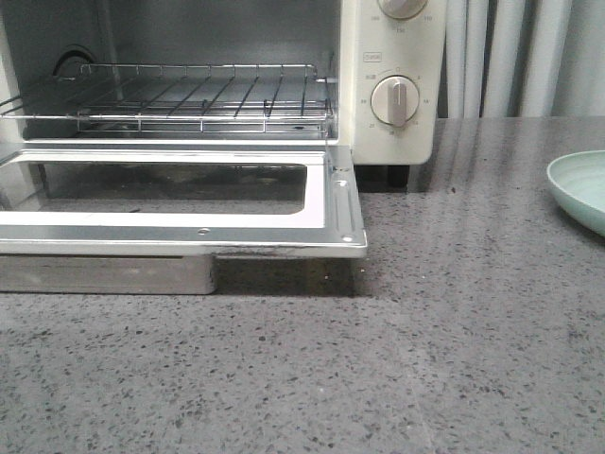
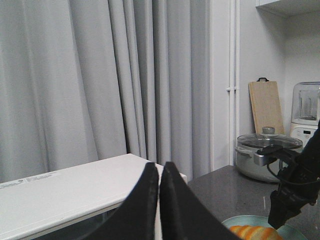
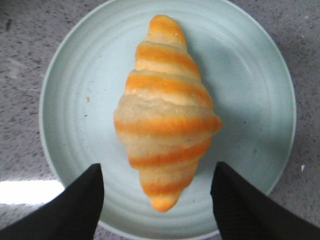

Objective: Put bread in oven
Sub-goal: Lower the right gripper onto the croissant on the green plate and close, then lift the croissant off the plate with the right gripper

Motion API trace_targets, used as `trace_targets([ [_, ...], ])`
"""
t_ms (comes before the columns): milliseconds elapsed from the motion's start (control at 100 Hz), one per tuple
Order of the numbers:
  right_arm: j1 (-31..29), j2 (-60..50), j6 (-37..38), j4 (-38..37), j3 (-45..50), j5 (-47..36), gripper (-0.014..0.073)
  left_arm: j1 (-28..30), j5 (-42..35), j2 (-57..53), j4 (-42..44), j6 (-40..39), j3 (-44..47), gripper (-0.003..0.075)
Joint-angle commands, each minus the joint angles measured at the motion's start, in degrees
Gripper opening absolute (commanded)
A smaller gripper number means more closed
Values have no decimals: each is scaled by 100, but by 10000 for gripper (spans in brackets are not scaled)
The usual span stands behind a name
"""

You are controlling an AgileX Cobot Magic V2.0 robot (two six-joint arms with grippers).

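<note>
- Lay lengthwise at the middle of a pale green plate [image 3: 65, 100]: the bread [image 3: 165, 115], striped orange and cream, untouched.
- Hung above it with fingers [image 3: 75, 205] spread wide, one on each side of the roll's nearer end, touching nothing: the right gripper [image 3: 157, 200].
- Raised well above the counter with fingers [image 2: 142, 210] pressed together, holding nothing: the left gripper [image 2: 159, 200].
- Stood at the far left of the grey speckled counter [image 1: 425, 359]: the oven [image 1: 392, 85], door [image 1: 189, 203] dropped flat toward the near side, wire rack [image 1: 189, 99] bare.
- Showed only as a rim at the right edge in the front view: the plate.
</note>
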Motion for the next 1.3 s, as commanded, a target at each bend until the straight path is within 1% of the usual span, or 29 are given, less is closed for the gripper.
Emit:
trace_targets([
  [0, 17, 202, -63, -188, -176, -337, 409, -13, 237, 52, -317, -10, -167, -21],
  [320, 17, 1044, -63, -263, -176, -451, 408, -13, 291, 52, -317, -10, -167, -21],
  [370, 17, 1131, -63, -263, -176, -383, 381, -13, 291, 52, -317, -10, -167, -21],
  [390, 17, 1146, -63, -252, -176, -344, 354, -13, 291, 52, -317, -10, -167, -21],
  [440, 17, 1178, -63, -215, -176, -277, 247, -13, 318, 52, -317, -10, -167, -21],
  [450, 17, 1178, -63, -216, -176, -271, 206, -13, 318, 52, -317, -10, -167, -21],
  [460, 17, 1188, -63, -203, -176, -273, 185, -13, 336, 52, -317, -10, -167, -21],
  [470, 17, 1188, -63, -203, -176, -260, 140, -13, 336, 52, -317, -10, -167, -21],
  [480, 17, 1188, -63, -203, -176, -259, 116, -13, 336, 52, -317, -10, -167, -21],
  [490, 17, 1188, -63, -203, -176, -259, 68, -13, 352, 52, -317, -10, -167, -21],
  [510, 17, 1188, -63, -203, -176, -259, 20, -13, 377, 52, -317, -10, -167, -21],
  [520, 17, 1188, -63, -203, -176, -259, -29, -13, 378, 52, -317, -10, -167, -21],
  [540, 17, 1175, -63, -203, -176, -259, -75, -13, 404, 52, -317, -10, -167, -21],
  [660, 78, 1072, -63, -203, -188, -193, -69, -13, 556, 52, -317, -10, -167, -22],
  [760, 292, 833, -191, -203, -188, -109, -69, -13, 759, 43, -317, -10, -167, -22],
  [970, 916, 37, -243, -203, -188, 354, -69, -13, 1650, 32, -317, -10, -167, -22],
  [1070, 1273, -440, -259, -203, -188, 552, -69, -13, 1867, 32, -317, 10, -167, -22],
  [1180, 1738, -981, -297, -203, -255, 800, -69, -13, 1831, 32, -317, 10, -156, -22],
  [1290, 2335, -1274, -328, -203, -454, 1142, -68, -13, 1769, 32, -317, 10, -109, -22],
])
